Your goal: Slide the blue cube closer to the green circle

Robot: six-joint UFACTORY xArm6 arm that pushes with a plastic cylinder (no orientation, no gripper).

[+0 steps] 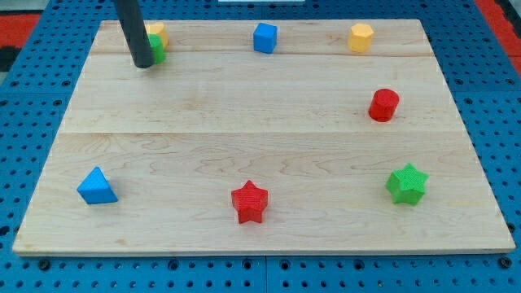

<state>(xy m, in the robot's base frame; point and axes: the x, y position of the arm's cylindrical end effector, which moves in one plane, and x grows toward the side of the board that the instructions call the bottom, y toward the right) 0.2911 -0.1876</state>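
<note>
The blue cube [264, 37] sits near the view's top, at the middle of the board. The green circle [156, 48] is at the top left, mostly hidden behind my rod, with a yellow block [156, 32] touching it just above. My tip [142, 63] rests on the board right beside the green circle, on its left and lower side. The blue cube is well to the right of my tip and the green circle.
A yellow hexagon block [361, 37] at the top right. A red cylinder [383, 105] on the right. A green star [406, 184] at the bottom right, a red star [249, 201] at the bottom middle, a blue triangle [97, 186] at the bottom left. The wooden board [244, 122] lies on a blue pegboard.
</note>
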